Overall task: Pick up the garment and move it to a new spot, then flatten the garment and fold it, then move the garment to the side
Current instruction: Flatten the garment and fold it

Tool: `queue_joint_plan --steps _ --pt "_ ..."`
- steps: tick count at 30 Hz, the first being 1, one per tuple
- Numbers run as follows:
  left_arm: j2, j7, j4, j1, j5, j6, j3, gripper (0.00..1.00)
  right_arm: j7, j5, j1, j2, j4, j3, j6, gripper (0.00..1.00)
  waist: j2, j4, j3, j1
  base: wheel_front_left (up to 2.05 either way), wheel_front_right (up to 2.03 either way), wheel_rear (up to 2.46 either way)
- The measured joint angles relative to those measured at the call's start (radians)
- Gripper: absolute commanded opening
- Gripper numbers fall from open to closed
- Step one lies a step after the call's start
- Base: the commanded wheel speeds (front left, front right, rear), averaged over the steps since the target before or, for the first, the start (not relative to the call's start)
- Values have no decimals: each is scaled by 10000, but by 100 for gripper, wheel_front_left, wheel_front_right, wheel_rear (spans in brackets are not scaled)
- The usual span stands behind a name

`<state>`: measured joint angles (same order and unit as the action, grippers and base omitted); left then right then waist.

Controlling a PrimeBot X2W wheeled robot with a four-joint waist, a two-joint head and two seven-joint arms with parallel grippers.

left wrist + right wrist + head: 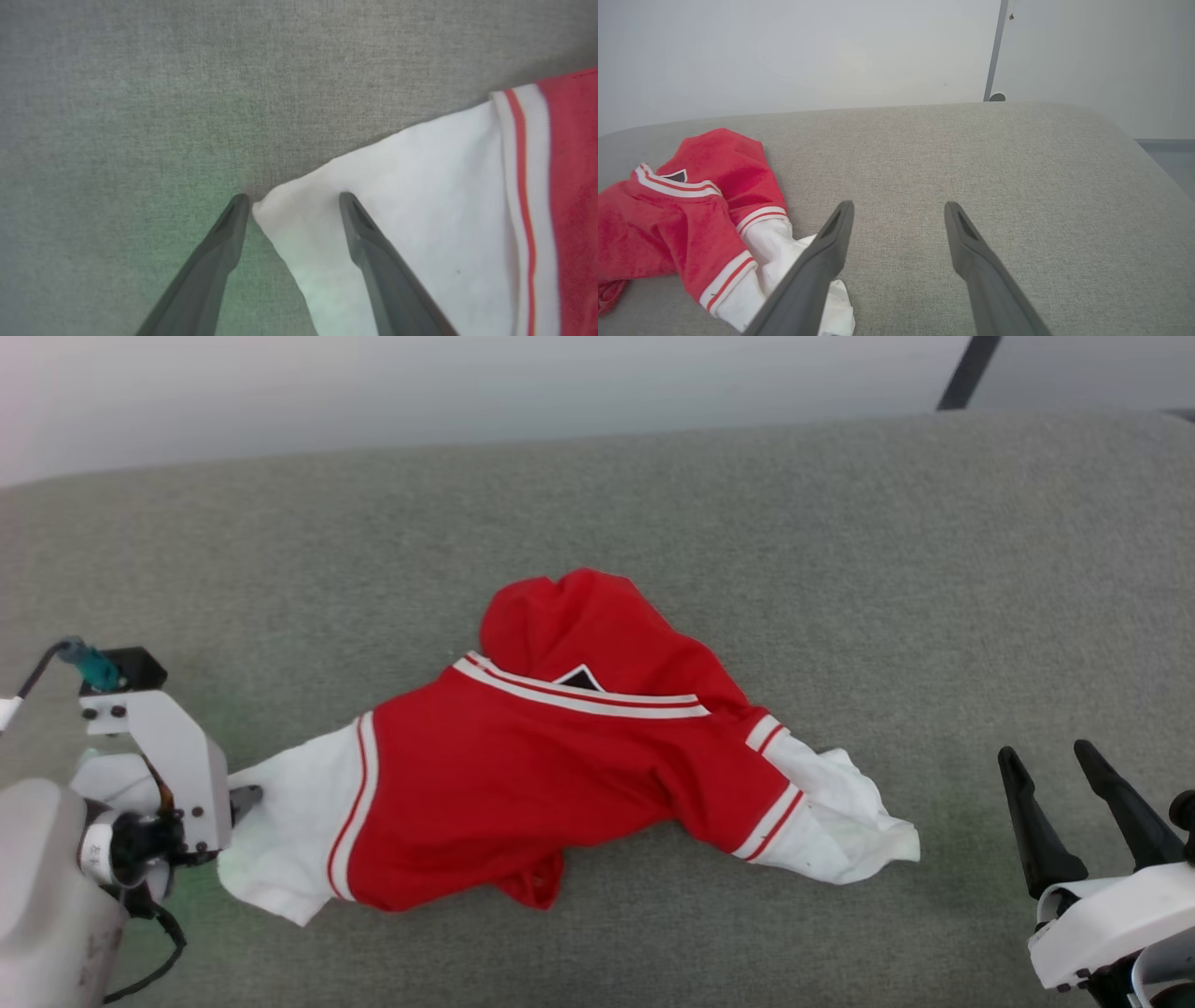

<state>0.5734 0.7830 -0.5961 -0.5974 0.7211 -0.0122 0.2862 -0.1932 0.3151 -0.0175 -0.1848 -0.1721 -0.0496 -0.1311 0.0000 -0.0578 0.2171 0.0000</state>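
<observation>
Jaws apart on both arms. The left gripper (292,200) lies low over the grey upholstered surface (840,569) at the lower left of the head view, its white wrist bracket turned so the fingers point toward the garment (523,784). In the left wrist view one fingertip (239,201) rests at the very corner of a white sleeve, on the grey fabric, while the other (346,198) lies on top of the sleeve, so the corner sits between the two without being clamped. A dark cable (149,971) loops below the wrist, and a faint green glow falls on the fabric beside it.

The right gripper (1046,753) is at the lower right of the head view, fingers pointing up and slightly left. It is near the garment's other white sleeve but apart from it, and holds nothing.

The garment lies crumpled near the middle of the surface, red body bunched, a white sleeve with red stripes spread toward each side. A white-and-red striped band crosses its upper part. Just above that band a small black shape edged in white peeks out, too little of it showing to read as a letter or number.

A pale wall (784,51) rises behind the surface.
</observation>
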Motion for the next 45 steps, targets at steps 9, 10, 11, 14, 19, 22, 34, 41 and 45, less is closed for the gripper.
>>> queue_joint_plan --steps 9,10,11,14,19,22,34,41,45 --pt "-38 295 -757 -376 182 111 -48 0 -669 247 -81 -107 -6 40 0 100 0 -226 323 0 0 0 0" --pt "-77 305 -803 -402 211 48 -46 0 -849 330 -80 -174 -8 100 0 100 0 -206 332 0 0 0 0" --pt "-104 305 -859 -441 280 13 -69 0 -1053 414 -76 -267 -15 194 0 100 0 -180 342 0 0 0 0" --pt "-224 178 -938 -552 313 -67 -44 0 -1760 698 -49 -516 -35 525 0 100 0 -86 390 0 0 0 0" --pt "-387 -77 -1012 -761 322 -240 8 0 -3032 1367 73 -802 -142 974 0 100 0 106 518 0 0 0 0" --pt "-477 -199 -1087 -899 316 -320 67 0 -3603 1680 69 -1014 -253 1108 0 100 0 225 600 0 0 0 0" --pt "-755 -617 -1340 -1363 284 -556 259 0 -4869 1705 2 -1068 -153 1168 0 100 0 606 895 0 0 0 0" --pt "-890 -798 -1452 -1572 305 -662 326 0 -5262 1522 -598 -872 698 1275 0 100 0 762 1055 0 0 0 0" --pt "-966 -849 -1578 -1684 305 -671 374 0 -5438 1469 -1056 -844 1271 1417 -2 0 0 846 1100 0 0 0 0"
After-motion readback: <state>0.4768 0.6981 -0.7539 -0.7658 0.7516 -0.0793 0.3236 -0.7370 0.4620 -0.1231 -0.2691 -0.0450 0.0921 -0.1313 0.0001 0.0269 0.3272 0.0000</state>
